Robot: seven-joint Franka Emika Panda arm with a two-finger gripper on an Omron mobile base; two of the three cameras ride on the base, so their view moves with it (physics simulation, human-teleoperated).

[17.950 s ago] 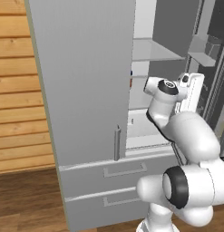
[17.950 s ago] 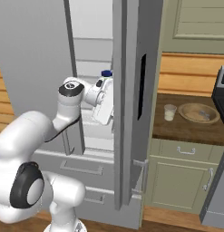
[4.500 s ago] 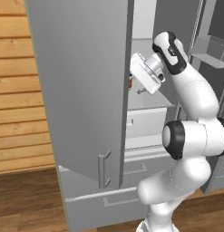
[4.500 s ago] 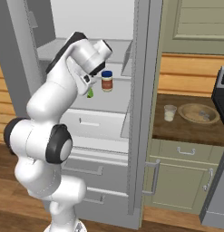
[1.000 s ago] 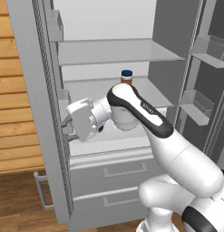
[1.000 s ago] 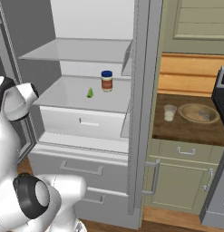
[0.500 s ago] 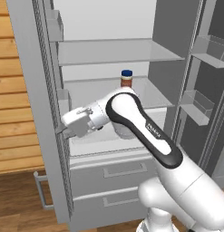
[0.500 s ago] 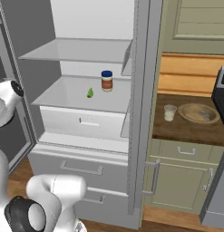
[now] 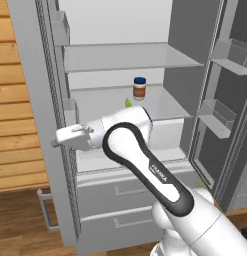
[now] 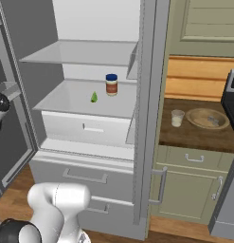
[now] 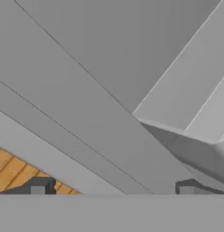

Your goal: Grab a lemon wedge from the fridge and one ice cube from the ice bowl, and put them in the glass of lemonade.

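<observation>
I see the fridge point(image 9: 120, 100) with both doors swung open. My gripper point(image 9: 56, 142) is out by the left door's inner edge, low beside a door bin, and its jaws are wide apart with nothing in them. The lemon wedge point(image 10: 94, 97) sits on the middle shelf, a little to the left of a brown jar point(image 10: 111, 85) with a blue lid. On the counter to the right, the glass of lemonade point(image 10: 176, 118) stands just beside the ice bowl point(image 10: 207, 118).
</observation>
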